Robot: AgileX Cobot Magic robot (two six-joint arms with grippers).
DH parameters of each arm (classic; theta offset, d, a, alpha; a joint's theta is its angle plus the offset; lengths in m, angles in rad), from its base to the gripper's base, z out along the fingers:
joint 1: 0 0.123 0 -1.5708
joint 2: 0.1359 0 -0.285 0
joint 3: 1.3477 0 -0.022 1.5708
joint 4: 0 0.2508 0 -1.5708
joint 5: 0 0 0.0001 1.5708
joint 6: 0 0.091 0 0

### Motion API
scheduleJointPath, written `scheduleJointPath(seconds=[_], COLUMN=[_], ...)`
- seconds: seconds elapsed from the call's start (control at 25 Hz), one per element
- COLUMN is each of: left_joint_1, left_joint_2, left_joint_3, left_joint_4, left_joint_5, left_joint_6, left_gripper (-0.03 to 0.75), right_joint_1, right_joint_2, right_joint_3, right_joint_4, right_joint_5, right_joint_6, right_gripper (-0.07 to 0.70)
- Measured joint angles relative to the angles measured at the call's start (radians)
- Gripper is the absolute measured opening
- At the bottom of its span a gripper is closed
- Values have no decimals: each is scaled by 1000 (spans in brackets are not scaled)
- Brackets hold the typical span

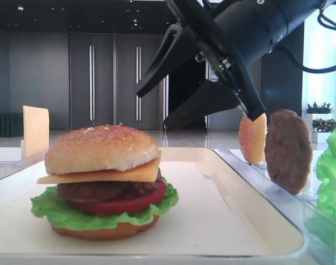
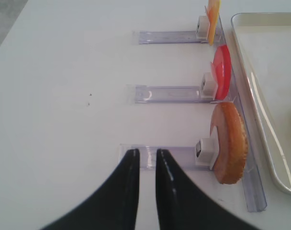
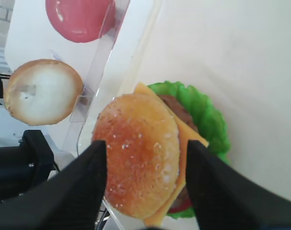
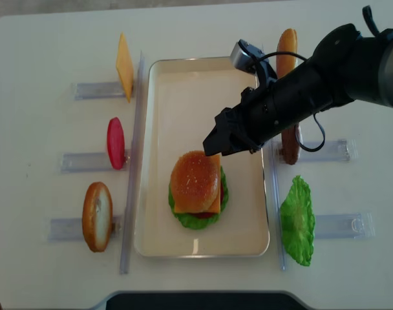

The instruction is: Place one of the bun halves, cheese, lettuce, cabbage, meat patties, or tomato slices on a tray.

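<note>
A stacked burger stands on the cream tray (image 4: 183, 84): top bun half (image 4: 195, 175), cheese (image 1: 101, 175), meat patty (image 1: 96, 190), tomato slice (image 1: 124, 205), lettuce (image 1: 52, 212) and a bottom bun. My right gripper (image 4: 212, 145) hovers open above the burger's right side. In the right wrist view its fingers (image 3: 88, 172) frame the top bun (image 3: 136, 158) from above without touching it. My left gripper (image 2: 145, 152) hangs over the white table beside the left racks, slightly open with nothing between its fingers.
Clear racks left of the tray hold a cheese slice (image 4: 124, 66), a tomato slice (image 4: 115, 143) and a bun half (image 4: 97, 216). Right racks hold a bun half (image 4: 287, 51), a patty (image 1: 288, 150) and a lettuce leaf (image 4: 297, 221).
</note>
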Motion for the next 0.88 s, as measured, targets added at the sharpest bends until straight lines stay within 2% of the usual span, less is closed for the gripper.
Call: scheduleJointPath(seconds=[0.2, 0.4, 0.56, 0.68, 0.8, 0.88], left_joint_1=[0, 0, 0, 0, 0, 0], left_joint_2=[0, 0, 0, 0, 0, 0], left_joint_3=[0, 0, 0, 0, 0, 0], left_joint_4=[0, 0, 0, 0, 0, 0], left_joint_5=[0, 0, 0, 0, 0, 0], left_joint_6=[0, 0, 0, 0, 0, 0], left_gripper=[93, 93, 93, 93, 93, 93], right_joint_1=[-23, -23, -23, -23, -26, -42], right_joint_2=[-89, -177, -234, -271, -307, -328], right_joint_3=[-13, -37, -72, -95, -112, -120], right_joint_4=[-95, -266, -483, -681, -892, -1003], right_joint_5=[-5, 12, 29, 60, 124, 194], right_joint_6=[25, 129, 300, 481, 663, 756], right_gripper=[389, 384, 382, 380, 379, 379])
